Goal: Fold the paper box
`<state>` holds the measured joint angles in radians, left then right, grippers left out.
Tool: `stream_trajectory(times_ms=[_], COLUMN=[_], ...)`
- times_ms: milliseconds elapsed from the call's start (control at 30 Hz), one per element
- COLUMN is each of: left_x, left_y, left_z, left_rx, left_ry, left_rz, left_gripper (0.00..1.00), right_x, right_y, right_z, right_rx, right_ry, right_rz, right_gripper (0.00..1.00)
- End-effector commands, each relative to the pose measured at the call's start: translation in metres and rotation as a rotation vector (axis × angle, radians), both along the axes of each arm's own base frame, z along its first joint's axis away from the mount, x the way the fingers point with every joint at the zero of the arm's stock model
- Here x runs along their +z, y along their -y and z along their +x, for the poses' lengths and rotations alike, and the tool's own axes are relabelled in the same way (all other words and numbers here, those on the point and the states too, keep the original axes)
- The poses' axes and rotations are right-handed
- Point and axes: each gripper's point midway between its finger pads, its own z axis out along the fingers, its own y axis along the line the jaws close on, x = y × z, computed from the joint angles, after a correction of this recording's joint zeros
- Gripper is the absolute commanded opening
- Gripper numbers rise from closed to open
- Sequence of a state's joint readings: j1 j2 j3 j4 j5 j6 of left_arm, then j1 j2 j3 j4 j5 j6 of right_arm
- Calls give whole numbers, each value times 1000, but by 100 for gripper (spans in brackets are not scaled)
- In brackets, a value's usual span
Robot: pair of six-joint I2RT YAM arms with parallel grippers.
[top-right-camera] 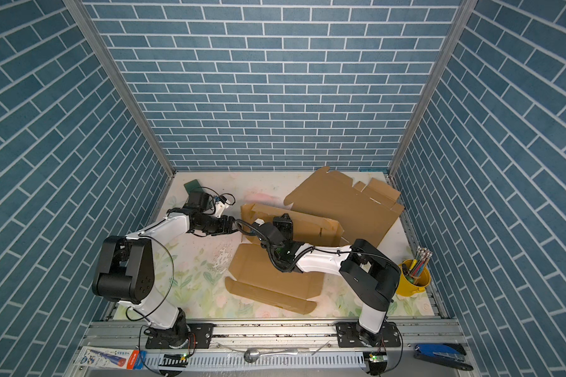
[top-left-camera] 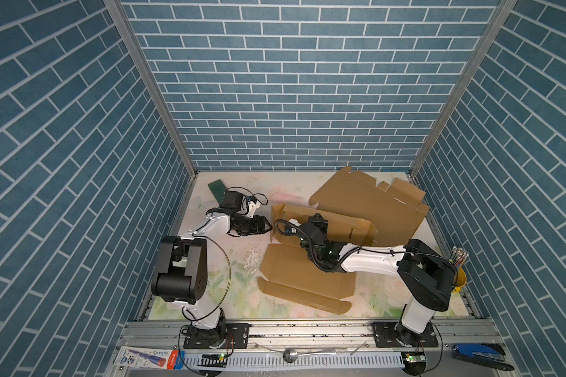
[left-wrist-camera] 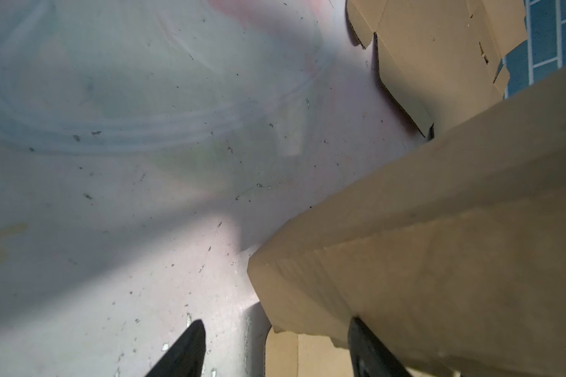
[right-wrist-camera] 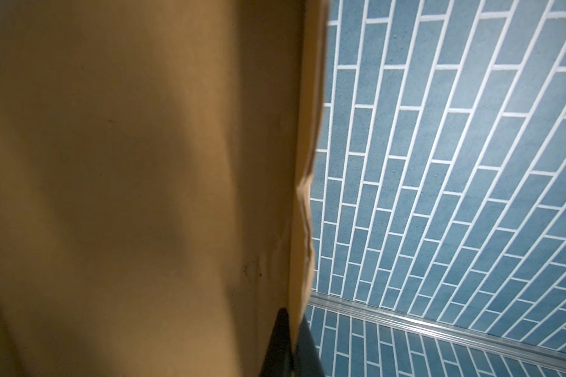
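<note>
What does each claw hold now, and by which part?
The right claw is shut on the paper box, pinching the edge of its raised wall panel. The left claw is open beside that panel's end and holds nothing.

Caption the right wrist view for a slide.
Right claw pinching the edge of a raised panel of the paper box, with the blue brick wall behind.

Yellow pencil cup (top-right-camera: 412, 284); spoon (top-right-camera: 252, 355); toothpaste box (top-left-camera: 147, 356); green slab (top-left-camera: 218, 190)
</note>
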<state>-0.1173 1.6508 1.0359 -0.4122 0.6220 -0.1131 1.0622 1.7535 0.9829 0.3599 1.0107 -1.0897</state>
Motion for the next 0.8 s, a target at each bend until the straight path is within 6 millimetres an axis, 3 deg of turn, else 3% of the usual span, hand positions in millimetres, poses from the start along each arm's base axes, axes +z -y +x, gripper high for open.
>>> stream_trajectory(times_ms=[0,133,300,433,600,767], left_x=[1,1,17,10,14,5], left_y=[-14,-25,-51,-61,-40,-3], left_z=[-6,3,21,45,80,79], left_rx=[2,5,54,81,46,-96], left_ry=[15,36,71,89,180,194], left_rz=[50,90,93,73,1,17], left_gripper=[71,71,71,71,72,74], right_x=[-13,-12,-10,-14,-12,-14], right_y=[6,7,9,8,6,5], right_z=[-6,-10,-12,-13,-13,-13], right_rx=[-14,-1,3,13,24,32], right_ry=[6,2,1,-6,-4,-8], right_rz=[-53,-45,-47,-47,-33,-32], right_gripper=[0,0,0,0,0,0])
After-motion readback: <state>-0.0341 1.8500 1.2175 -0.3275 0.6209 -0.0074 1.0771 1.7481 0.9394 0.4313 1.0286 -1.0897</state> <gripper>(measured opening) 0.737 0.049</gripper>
